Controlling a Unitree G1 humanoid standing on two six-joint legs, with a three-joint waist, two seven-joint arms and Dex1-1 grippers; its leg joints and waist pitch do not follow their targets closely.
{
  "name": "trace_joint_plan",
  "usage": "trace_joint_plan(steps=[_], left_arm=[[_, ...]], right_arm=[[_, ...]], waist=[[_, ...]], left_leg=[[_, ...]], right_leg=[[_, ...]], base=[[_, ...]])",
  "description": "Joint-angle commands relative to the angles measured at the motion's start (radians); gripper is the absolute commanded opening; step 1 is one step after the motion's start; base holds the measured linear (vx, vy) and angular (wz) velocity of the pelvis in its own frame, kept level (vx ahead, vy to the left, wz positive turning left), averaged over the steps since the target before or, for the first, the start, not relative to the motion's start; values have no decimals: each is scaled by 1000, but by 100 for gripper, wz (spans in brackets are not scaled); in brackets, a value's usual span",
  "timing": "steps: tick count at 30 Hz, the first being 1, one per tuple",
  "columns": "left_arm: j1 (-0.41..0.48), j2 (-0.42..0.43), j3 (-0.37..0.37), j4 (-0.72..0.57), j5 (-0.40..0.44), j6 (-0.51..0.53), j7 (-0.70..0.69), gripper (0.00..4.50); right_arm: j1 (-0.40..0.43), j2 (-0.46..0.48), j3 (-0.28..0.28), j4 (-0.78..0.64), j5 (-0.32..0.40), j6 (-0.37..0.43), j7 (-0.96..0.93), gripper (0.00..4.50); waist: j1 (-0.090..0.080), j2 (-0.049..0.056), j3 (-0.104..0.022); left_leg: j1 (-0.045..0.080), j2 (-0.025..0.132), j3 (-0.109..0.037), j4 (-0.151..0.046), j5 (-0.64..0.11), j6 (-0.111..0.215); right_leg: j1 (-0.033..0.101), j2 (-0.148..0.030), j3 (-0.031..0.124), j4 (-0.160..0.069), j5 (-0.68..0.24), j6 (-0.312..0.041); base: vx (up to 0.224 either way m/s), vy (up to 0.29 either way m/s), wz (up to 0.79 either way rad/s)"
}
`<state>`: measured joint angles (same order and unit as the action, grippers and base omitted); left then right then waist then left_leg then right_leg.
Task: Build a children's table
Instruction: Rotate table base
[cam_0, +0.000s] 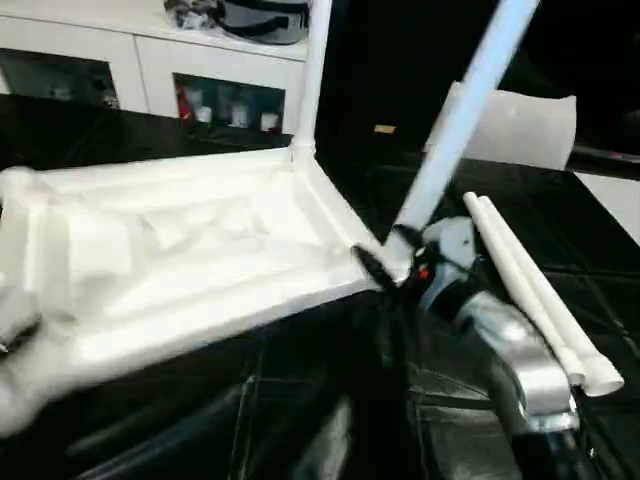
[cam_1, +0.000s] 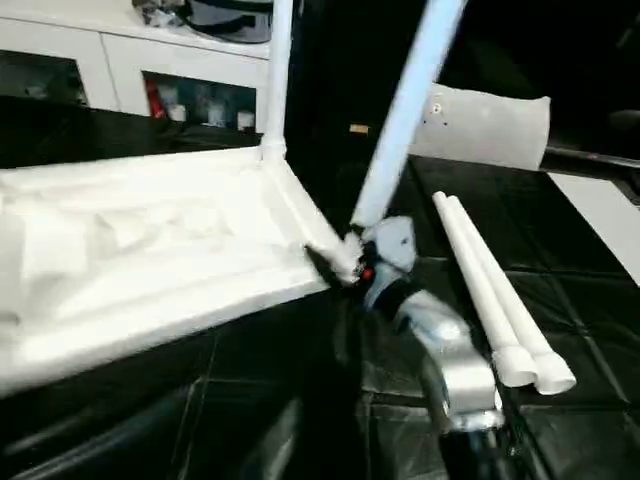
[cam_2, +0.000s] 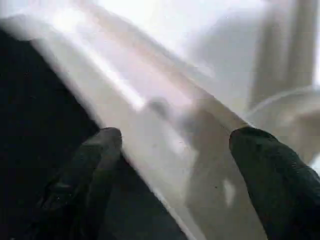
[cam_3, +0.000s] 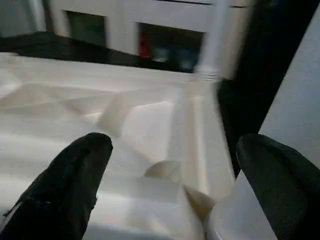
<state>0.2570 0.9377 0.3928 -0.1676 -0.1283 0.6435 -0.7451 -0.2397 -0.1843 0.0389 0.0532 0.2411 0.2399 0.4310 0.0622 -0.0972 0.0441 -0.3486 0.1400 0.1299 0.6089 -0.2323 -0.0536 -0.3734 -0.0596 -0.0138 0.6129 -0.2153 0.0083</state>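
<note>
The white tabletop (cam_0: 190, 250) lies upside down on the black surface, ribbed underside up. One white leg (cam_0: 314, 70) stands upright in its far right corner socket. A second leg (cam_0: 462, 115) leans to the right out of the near right corner. My right gripper (cam_0: 392, 255) is at that leg's base, open, its fingers (cam_3: 82, 165) wide apart around the corner with the leg (cam_3: 300, 115) beside one of them. Two loose legs (cam_0: 535, 295) lie side by side to the right. My left gripper (cam_2: 175, 145) is open, with the tabletop's rim (cam_2: 150, 115) passing between its fingers.
White cabinets (cam_0: 140, 65) with glass doors stand along the back. A flat white bag (cam_0: 530, 125) lies behind the loose legs. A pale patch (cam_0: 615, 200) borders the black tiled surface (cam_0: 300, 410) at the far right.
</note>
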Motion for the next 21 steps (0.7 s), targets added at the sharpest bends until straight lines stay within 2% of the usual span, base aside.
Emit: trace_joint_plan(steps=[1, 2, 3, 4, 5, 7, 9, 10, 12, 13, 14, 15, 16, 17, 18, 19, 21], left_arm=[[44, -11, -92, -29, -45, 59, -75, 391], [52, -9, -95, -60, -65, 77, -90, 391], [57, -9, -101, -90, -82, 89, -104, 391], [62, -8, -106, -116, -97, 97, -116, 391], [58, -16, -120, -157, -124, 116, -124, 391], [54, -21, -126, -178, -139, 132, -125, 391], [-8, -79, -156, -231, -191, 151, -108, 391], [-8, -79, -156, -231, -191, 151, -108, 391], [-49, -115, -161, -251, -220, 171, -97, 391], [-56, -119, -162, -257, -226, 175, -98, 391], [-69, -122, -161, -273, -239, 198, -99, 391], [-77, -117, -160, -285, -245, 216, -102, 391], [-80, -108, -158, -286, -241, 203, -106, 391], [-84, -99, -152, -285, -243, 202, -110, 391], [-87, -95, -150, -286, -243, 200, -112, 410], [-103, -83, -142, -287, -239, 187, -114, 420], [-135, -85, -132, -286, -237, 186, -103, 426]], right_arm=[[-17, -14, -24, 14, -3, -15, -12, 450], [-20, -13, -22, 17, -4, -15, -7, 450], [-20, -11, -18, 14, -2, -10, 2, 450], [-18, -10, -11, 11, 0, -7, 10, 450], [-5, -7, 8, -4, 0, -1, 22, 450], [2, -6, 19, -11, -1, -1, 27, 450], [45, 3, 60, -50, -4, 20, 43, 450], [45, 3, 60, -50, -4, 20, 43, 450], [67, 9, 69, -65, -7, 31, 32, 450], [71, 9, 71, -68, -8, 34, 27, 450], [84, 10, 72, -79, -13, 43, 16, 450], [96, 12, 70, -89, -16, 56, 2, 450], [104, 12, 65, -96, -21, 68, -12, 450], [111, 13, 60, -102, -26, 79, -29, 450], [114, 13, 57, -105, -28, 83, -36, 450], [127, 15, 47, -116, -36, 102, -64, 450], [138, 16, 35, -125, -48, 115, -94, 450]], waist=[[-1, 22, -25], [0, 22, -25], [1, 17, -26], [3, 18, -27], [4, 14, -26], [9, 17, -26], [17, 20, -26], [24, 20, -26], [30, 20, -27], [32, 22, -27], [33, 29, -28], [32, 23, -28], [32, 30, -28], [28, 22, -32], [28, 21, -33], [24, 28, -31], [21, 24, -33]], left_leg=[[12, 76, -17, -111, -276, -11], [13, 75, -15, -110, -263, -7], [10, 75, -14, -110, -233, 5], [10, 75, -13, -109, -220, 9], [10, 76, -9, -108, -202, 20], [13, 76, -3, -107, -193, 22], [15, 79, 0, -108, -189, 12], [21, 79, 5, -107, -194, 5], [16, 77, 6, -110, -209, -8], [18, 78, 7, -111, -231, -23], [18, 77, 6, -111, -239, -32], [16, 77, 6, -112, -242, -43], [12, 75, 4, -113, -247, -49], [10, 75, 4, -112, -245, -52], [10, 75, 4, -111, -236, -54], [10, 74, 5, -111, -235, -56], [13, 75, 7, -108, -233, -60]], right_leg=[[3, -80, 42, -68, -228, -178], [3, -79, 42, -66, -214, -179], [7, -79, 42, -64, -195, -180], [9, -80, 41, -63, -185, -181], [9, -78, 41, -64, -176, -184], [5, -74, 39, -62, -174, -184], [4, -72, 38, -60, -164, -182], [-1, -69, 38, -62, -160, -181], [3, -69, 39, -61, -177, -175], [1, -68, 39, -62, -195, -165], [1, -68, 39, -61, -197, -161], [2, -67, 39, -62, -195, -151], [5, -67, 40, -61, -199, -142], [8, -68, 40, -63, -199, -132], [8, -67, 40, -63, -190, -130], [6, -65, 41, -63, -185, -128], [4, -62, 39, -62, -170, -129]], base=[[0, 0, 0], [0, 0, 0], [0, 0, 0], [0, 0, 0], [0, 0, 0], [0, 0, 0], [0, 0, 0], [0, 0, 0], [0, 0, 0], [0, 0, 0], [0, 0, 0], [0, 0, 0], [0, 0, 0], [0, 0, 0], [0, 0, 0], [0, 0, 0], [0, 0, 0]])
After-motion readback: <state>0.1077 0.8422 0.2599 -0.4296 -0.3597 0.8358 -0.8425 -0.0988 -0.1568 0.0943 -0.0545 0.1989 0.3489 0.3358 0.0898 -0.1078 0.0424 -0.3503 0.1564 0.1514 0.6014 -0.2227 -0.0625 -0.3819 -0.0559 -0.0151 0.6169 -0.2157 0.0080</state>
